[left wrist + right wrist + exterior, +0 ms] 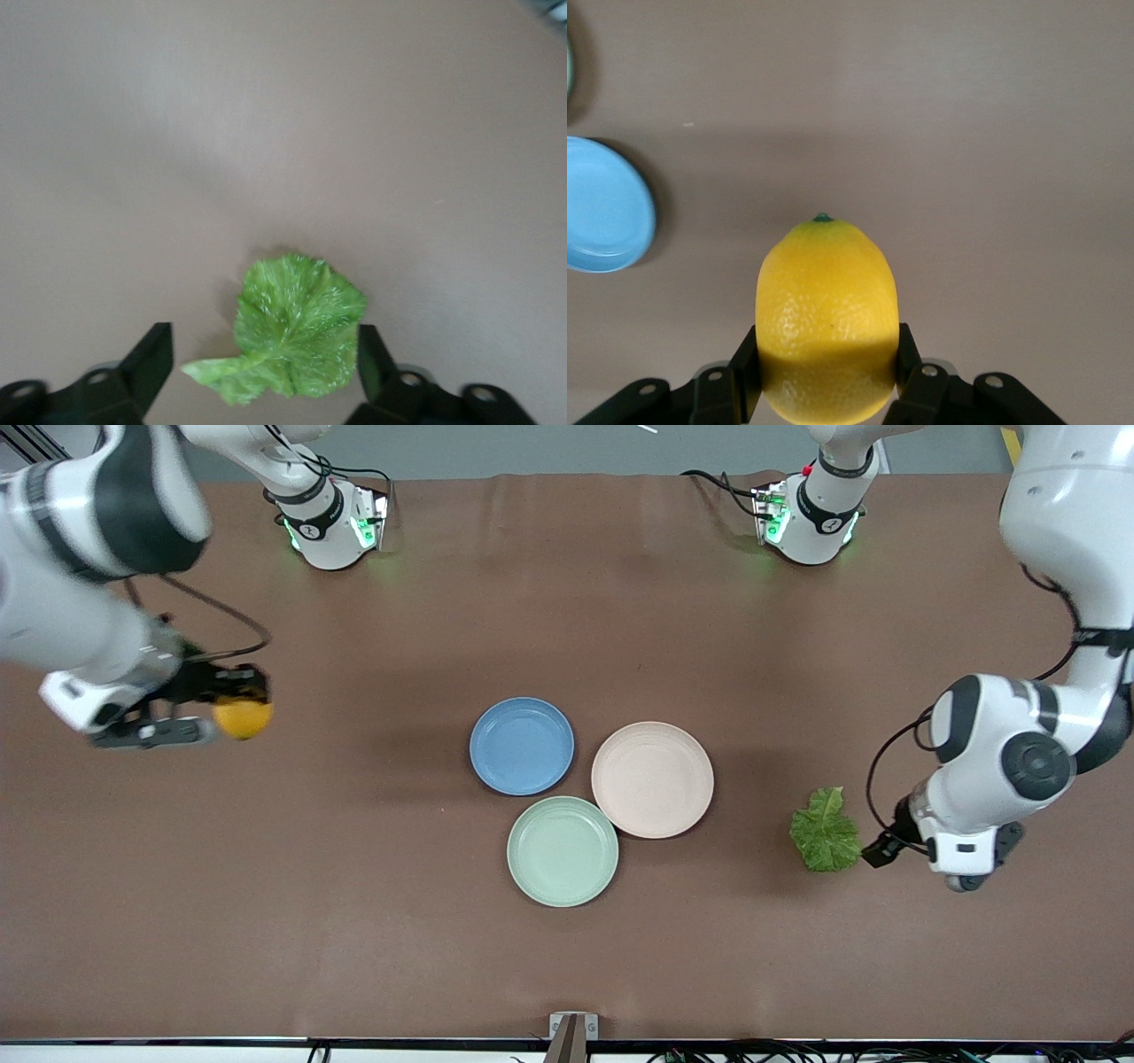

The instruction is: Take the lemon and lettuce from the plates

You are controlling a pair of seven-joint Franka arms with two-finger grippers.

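A: The right gripper (824, 390) has its fingers (742, 363) clamped on the lemon (827, 320), over bare counter (354, 921) toward the right arm's end. Any risk?

B: The skin looks smooth; a loose squeeze could let it slip and roll.

A: The plates, blue (521, 745), pink and green (652, 779), are bare. And the left gripper (266, 372)?

B: Spread wide, holding nothing; the lettuce (288, 329) lies on the counter below its fingers (151, 359). A downward move might snag or drag the leaf.
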